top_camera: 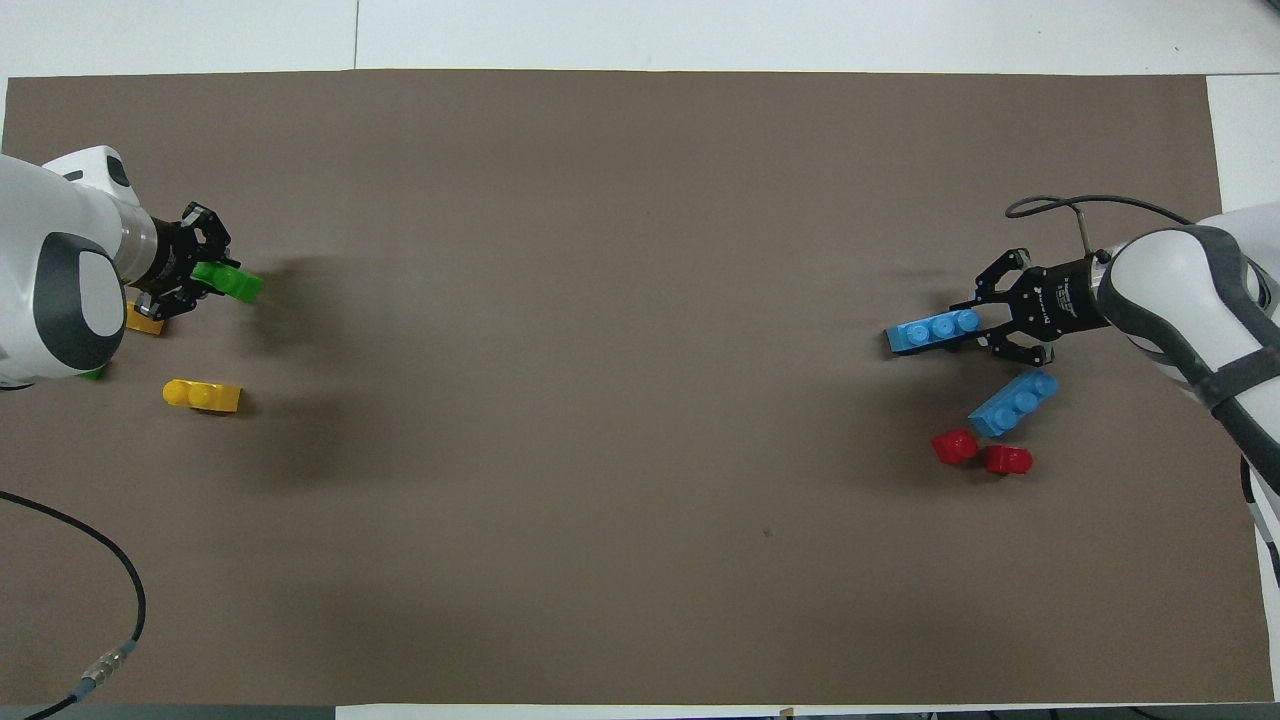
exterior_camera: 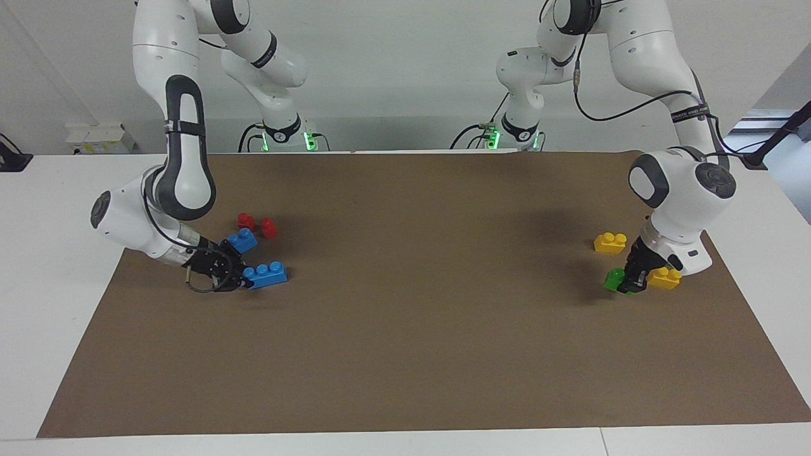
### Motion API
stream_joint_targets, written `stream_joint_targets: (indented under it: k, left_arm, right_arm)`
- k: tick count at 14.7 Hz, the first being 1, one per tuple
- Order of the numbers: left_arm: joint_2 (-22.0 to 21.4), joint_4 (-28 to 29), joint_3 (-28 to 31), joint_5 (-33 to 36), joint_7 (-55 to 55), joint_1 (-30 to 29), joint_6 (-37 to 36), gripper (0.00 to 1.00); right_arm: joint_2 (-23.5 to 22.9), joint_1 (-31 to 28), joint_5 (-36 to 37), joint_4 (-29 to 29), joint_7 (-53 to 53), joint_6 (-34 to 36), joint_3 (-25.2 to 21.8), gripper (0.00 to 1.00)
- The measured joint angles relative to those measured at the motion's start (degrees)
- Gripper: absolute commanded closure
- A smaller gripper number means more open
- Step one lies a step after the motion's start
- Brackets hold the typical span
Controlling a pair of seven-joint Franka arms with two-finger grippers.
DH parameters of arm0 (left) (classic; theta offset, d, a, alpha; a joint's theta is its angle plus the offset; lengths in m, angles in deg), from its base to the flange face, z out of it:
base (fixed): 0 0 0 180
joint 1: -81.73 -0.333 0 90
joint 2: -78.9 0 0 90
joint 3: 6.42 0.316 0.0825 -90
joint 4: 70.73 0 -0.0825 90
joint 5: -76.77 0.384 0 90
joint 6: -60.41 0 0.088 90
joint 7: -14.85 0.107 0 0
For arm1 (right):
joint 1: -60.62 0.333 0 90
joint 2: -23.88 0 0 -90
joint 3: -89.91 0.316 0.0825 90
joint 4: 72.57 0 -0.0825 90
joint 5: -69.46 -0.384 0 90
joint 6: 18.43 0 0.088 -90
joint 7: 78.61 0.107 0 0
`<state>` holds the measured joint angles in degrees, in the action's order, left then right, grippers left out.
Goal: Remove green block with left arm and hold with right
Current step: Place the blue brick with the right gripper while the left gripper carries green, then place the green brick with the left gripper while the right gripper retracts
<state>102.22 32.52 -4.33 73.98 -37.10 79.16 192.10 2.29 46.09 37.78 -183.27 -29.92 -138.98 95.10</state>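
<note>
Brown paper (exterior_camera: pixel 405 354) covers the desk (exterior_camera: pixel 57 304), bare along the edge farthest from the robots.

At the left arm's end, the left gripper (exterior_camera: pixel 633 283) (top_camera: pixel 205 280) is low over the paper with its fingers shut on a green block (exterior_camera: pixel 614 279) (top_camera: pixel 229 281). This block sticks out from the fingertips, at or just above the paper. One yellow brick (exterior_camera: pixel 664 278) (top_camera: pixel 146 320) lies just beside the gripper, partly hidden by the wrist. A second yellow brick (exterior_camera: pixel 610 242) (top_camera: pixel 202 396) lies apart from it, nearer to the robots. In the overhead view a sliver of another green piece (top_camera: pixel 92 374) shows at the arm's edge.

At the right arm's end, the right gripper (exterior_camera: pixel 244 280) (top_camera: pixel 975 333) is low too, fingers shut on one end of a blue brick (exterior_camera: pixel 266 274) (top_camera: pixel 932 332). A second blue brick (exterior_camera: pixel 242 240) (top_camera: pixel 1012 403) lies nearer to the robots, beside two red pieces (exterior_camera: pixel 256 225) (top_camera: pixel 980 452).
</note>
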Motion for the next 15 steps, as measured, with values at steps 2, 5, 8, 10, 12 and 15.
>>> stream_joint_targets:
  k: [2, 5, 8, 10, 12, 15]
  left_arm:
    - [1.26, -0.12, 0.0, 0.0, 0.0, -0.05, 1.72, 1.0]
    - [1.76, -0.2, 0.0, -0.02, 0.0, -0.26, 2.27, 1.0]
    - [1.84, -0.19, 0.0, -0.02, 0.0, -0.32, 2.97, 0.95]
    - [2.12, -0.17, -0.01, -0.02, 0.01, -0.34, 4.97, 0.0]
    - [2.55, -0.12, -0.03, -0.02, 0.06, -0.34, 6.44, 0.0]
    - [3.23, -0.12, -0.06, 0.0, 0.22, -0.35, 7.03, 0.0]
  right_arm:
    - [-0.04, 0.19, 0.0, 0.02, 0.01, 0.0, 0.08, 0.0]
    - [0.15, 0.7, 0.03, 2.0, 0.01, 0.78, 0.13, 0.0]
    - [2.49, 1.73, 4.59, 6.45, -0.03, 4.8, 0.24, 0.0]
    - [5.83, 3.46, 9.71, 8.85, -0.38, 7.98, 0.35, 0.0]
    - [8.83, 5.43, 14.99, 12.33, -3.91, 13.77, 0.46, 0.0]
    - [10.78, 7.34, 21.5, 18.96, -16.18, 21.98, 0.58, 0.0]
